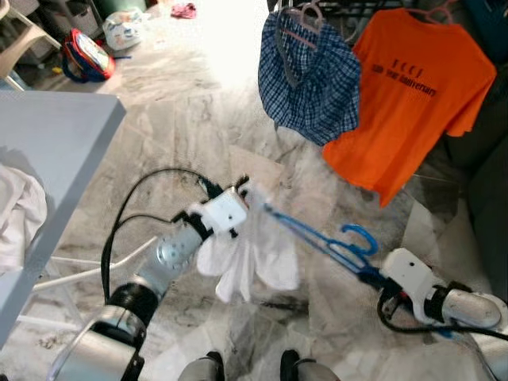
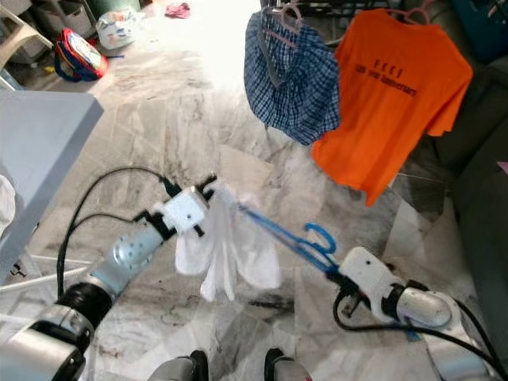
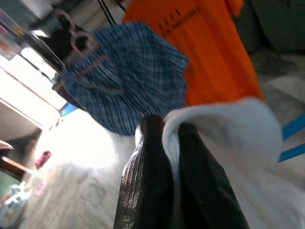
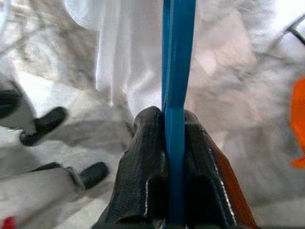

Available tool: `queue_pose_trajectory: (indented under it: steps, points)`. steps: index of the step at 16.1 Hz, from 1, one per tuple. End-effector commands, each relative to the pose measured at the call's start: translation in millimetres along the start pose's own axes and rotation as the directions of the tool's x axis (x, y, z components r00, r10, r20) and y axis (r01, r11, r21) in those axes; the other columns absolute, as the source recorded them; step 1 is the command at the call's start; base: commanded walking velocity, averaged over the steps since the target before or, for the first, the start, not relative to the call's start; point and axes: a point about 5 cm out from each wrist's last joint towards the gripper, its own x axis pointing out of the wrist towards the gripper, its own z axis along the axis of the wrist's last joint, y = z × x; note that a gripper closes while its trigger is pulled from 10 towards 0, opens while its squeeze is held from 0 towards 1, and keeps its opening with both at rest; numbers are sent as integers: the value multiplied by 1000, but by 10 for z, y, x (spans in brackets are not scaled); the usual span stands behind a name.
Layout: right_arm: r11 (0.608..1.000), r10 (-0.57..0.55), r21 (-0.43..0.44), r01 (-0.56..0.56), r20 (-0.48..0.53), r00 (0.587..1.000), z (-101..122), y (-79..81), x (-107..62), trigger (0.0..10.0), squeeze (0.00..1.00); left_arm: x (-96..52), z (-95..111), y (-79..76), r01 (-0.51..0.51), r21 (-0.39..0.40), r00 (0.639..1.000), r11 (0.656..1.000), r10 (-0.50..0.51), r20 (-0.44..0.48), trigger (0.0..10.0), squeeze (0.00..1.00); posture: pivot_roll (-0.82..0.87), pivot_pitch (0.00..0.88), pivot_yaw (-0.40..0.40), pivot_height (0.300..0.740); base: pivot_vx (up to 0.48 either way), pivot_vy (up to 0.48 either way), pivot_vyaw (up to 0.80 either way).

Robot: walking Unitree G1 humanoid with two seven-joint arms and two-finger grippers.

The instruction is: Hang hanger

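Observation:
A blue plastic hanger (image 1: 321, 238) is held level above the marble floor, its hook (image 1: 361, 236) curling up near my right arm. My right gripper (image 4: 174, 125) is shut on the hanger's blue bar (image 4: 177, 62). A white garment (image 1: 250, 250) droops from my left gripper. My left gripper (image 3: 166, 129) is shut on a fold of that white cloth (image 3: 228, 129), close to the hanger's tip (image 1: 266, 208). Ahead stands a drying rack (image 1: 349, 8) with a blue checked garment (image 1: 309, 75) and an orange T-shirt (image 1: 417, 91) on pink hangers.
A grey table (image 1: 55, 151) with white laundry (image 1: 17, 214) stands at my left. Bags (image 1: 83, 54) lie on the floor far left. A dark sofa (image 1: 484, 175) borders the right. My feet (image 1: 250, 367) show below on the marble floor.

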Motion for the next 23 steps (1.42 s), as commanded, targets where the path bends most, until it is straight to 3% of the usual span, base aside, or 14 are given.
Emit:
queue_pose_trajectory:
  steps: [1, 7, 14, 16, 19, 23]
  points:
    - [998, 66, -6, -66, 15, 998, 76, 3, -131, 10000, 0, -30, -48, -27, 24, 6, 999, 1000, -24, -23, 10000, 0, 2, 217, 64, 740, 0, 0, 0]
    - [996, 72, -42, -72, 0, 997, 202, -148, -410, 10000, 0, -31, -99, -20, 36, 7, 998, 999, -36, -57, 10000, 0, -8, 212, 64, 740, 0, 0, 0]
    - [993, 113, -18, -113, 25, 993, 238, -55, -334, 10000, 0, 46, 26, -105, 89, 3, 996, 996, -90, 20, 10000, 0, -7, 207, 67, 740, 0, 0, 0]
    - [994, 109, -18, -109, 4, 994, 214, -72, -369, 10000, 0, 66, 40, -57, 68, 16, 997, 998, -68, 23, 10000, 0, -8, 206, 67, 740, 0, 0, 0]
    - [995, 85, -32, -90, -118, 989, 42, -111, -426, 10000, 0, 64, 2, 108, 13, 37, 1000, 999, -13, -9, 10000, 0, -11, 203, 69, 740, 0, 0, 0]
    - [994, 96, -30, -101, -138, 986, -15, -56, -366, 10000, 0, 68, 40, 115, 14, 26, 1000, 1000, -15, 22, 10000, 0, -6, 204, 70, 740, 0, 0, 0]
